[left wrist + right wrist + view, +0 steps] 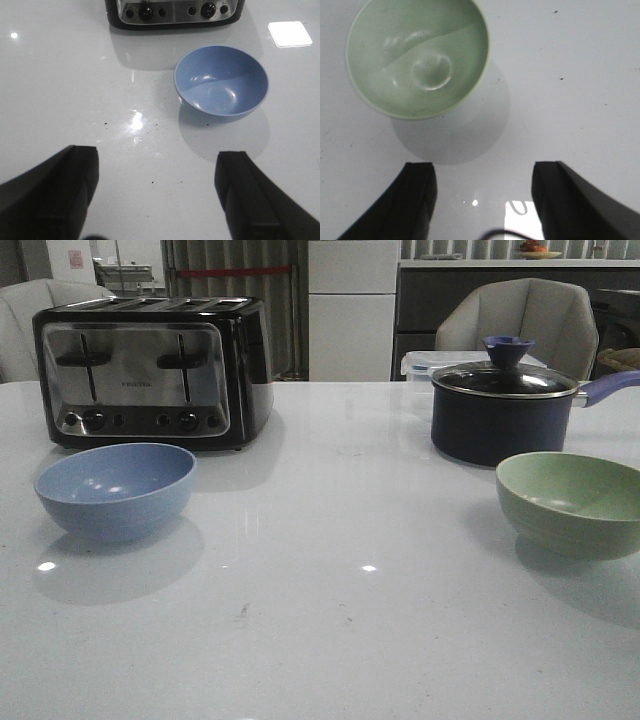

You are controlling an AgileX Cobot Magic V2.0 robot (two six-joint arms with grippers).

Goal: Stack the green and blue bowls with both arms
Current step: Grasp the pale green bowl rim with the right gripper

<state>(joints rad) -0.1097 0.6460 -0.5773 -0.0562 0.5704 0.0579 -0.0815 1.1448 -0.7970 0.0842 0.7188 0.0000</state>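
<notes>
**Both bowls untouched, both grippers spread wide above the table**

Starting at the left of the front view, I have the blue bowl (115,490) sitting upright on the white table (330,630), just in front of the black and steel toaster (150,370) in the upper left. My left gripper (156,197) does not show in the front view; in its wrist view the two dark fingers (55,195) stand wide apart at the lower edge with nothing between them, and the bowl lies ahead, right of centre in the frame, well apart from them.

Moving right, the navy saucepan (505,410) with its lid and purple-blue handle (610,388) stands at the upper right, and the green bowl (572,502) sits just in front of it, partly cut by the right edge of the frame. My right gripper (482,200) is likewise spread and empty, with the bowl in the upper left of its wrist view, apart from the fingers.

I judge nothing has been grasped yet. My worries: both bowls are off-centre to their grippers, so a straight descent could strike a rim and skid the bowl across the glossy top. The rims look thin and smooth, so a shallow pinch may slip. The toaster and saucepan stand close behind, so an overshoot could hit them.
</notes>
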